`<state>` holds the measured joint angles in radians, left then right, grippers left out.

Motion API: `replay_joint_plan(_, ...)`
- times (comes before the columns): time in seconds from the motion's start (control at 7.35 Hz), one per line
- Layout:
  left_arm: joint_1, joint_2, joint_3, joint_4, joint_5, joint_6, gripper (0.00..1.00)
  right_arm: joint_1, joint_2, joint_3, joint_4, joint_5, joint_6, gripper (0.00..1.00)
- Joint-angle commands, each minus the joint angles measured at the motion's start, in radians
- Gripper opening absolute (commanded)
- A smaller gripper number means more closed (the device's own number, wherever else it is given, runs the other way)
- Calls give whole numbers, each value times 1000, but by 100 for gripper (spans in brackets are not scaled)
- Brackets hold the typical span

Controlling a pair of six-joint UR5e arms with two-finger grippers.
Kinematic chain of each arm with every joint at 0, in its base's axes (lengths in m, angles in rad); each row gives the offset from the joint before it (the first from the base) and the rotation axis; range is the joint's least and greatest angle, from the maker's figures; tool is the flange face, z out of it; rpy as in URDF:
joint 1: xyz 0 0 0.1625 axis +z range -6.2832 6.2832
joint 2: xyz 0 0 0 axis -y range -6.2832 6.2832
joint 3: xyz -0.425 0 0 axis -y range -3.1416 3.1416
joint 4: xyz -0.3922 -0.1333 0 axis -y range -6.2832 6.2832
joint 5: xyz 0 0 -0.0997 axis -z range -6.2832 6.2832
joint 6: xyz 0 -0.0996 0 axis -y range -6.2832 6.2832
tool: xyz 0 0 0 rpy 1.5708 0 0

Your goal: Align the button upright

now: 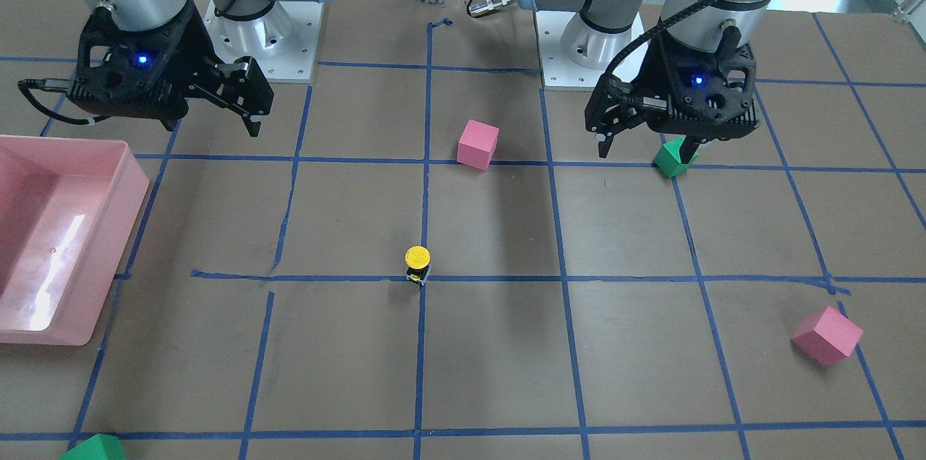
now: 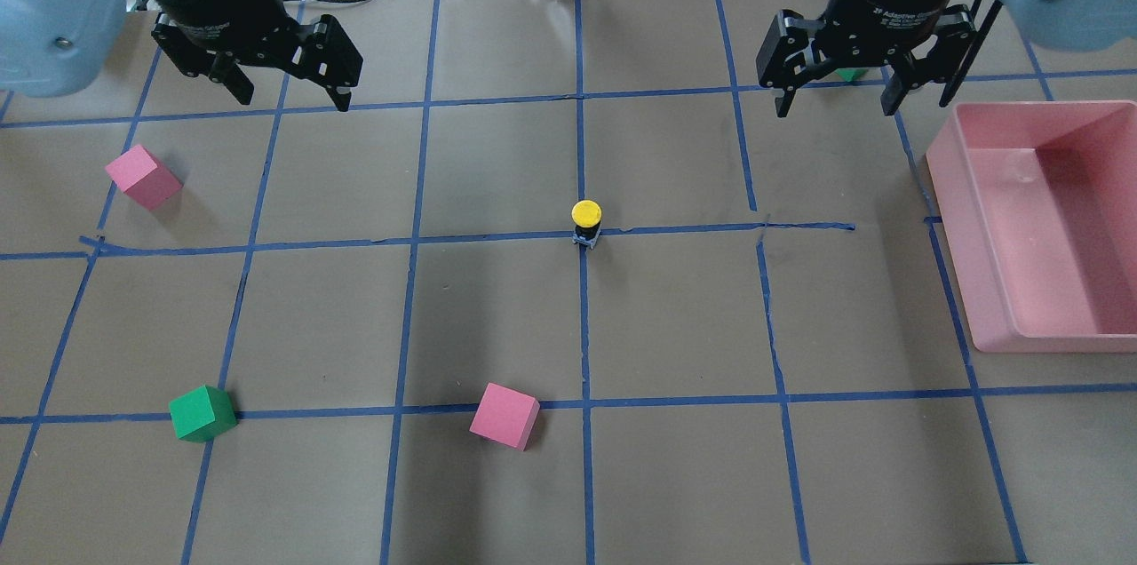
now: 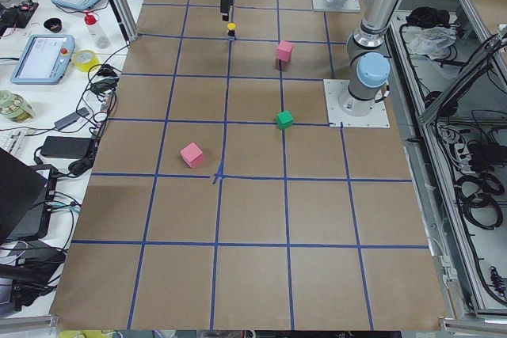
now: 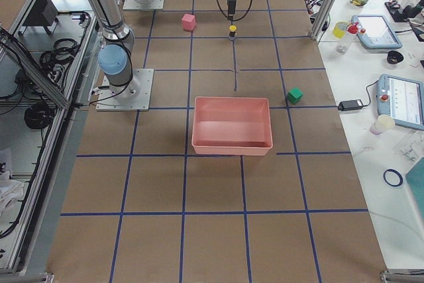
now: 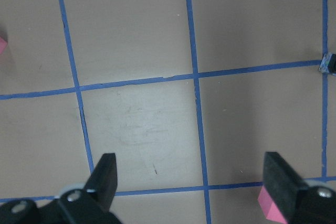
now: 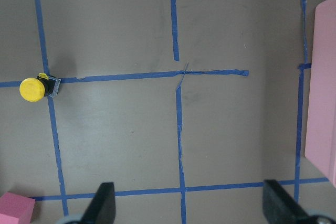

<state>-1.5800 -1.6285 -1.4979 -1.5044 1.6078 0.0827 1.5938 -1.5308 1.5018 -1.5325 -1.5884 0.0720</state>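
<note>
The button [image 2: 586, 223] stands upright on the tape cross at the table's middle, yellow cap up, black body and pale base below. It also shows in the front view [image 1: 417, 265] and at the left edge of the right wrist view [image 6: 37, 88]. Only its base corner shows in the left wrist view [image 5: 328, 64]. My left gripper [image 2: 291, 94] is open and empty, raised above the far left of the table, well away from the button. My right gripper [image 2: 835, 103] is open and empty, raised above the far right.
A pink bin [image 2: 1039, 107] stands at the right. Two pink cubes [image 2: 142, 177] [image 2: 504, 416] and a green cube [image 2: 202, 413] lie on the left and near side. Another green cube [image 2: 851, 75] sits behind the right gripper.
</note>
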Motion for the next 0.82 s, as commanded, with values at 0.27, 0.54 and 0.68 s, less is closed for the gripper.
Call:
replay_joint_plan(0.27,0,10,1,4,-19,-38,100,-2,0,0,0,2,3,100)
replay_joint_plan(0.54,0,13,-5,4,-19,-38,100,-2,0,0,0,4,2,100)
replay_joint_plan(0.68,0,13,-5,4,-19,-32,100,-2,0,0,0,5,0,100)
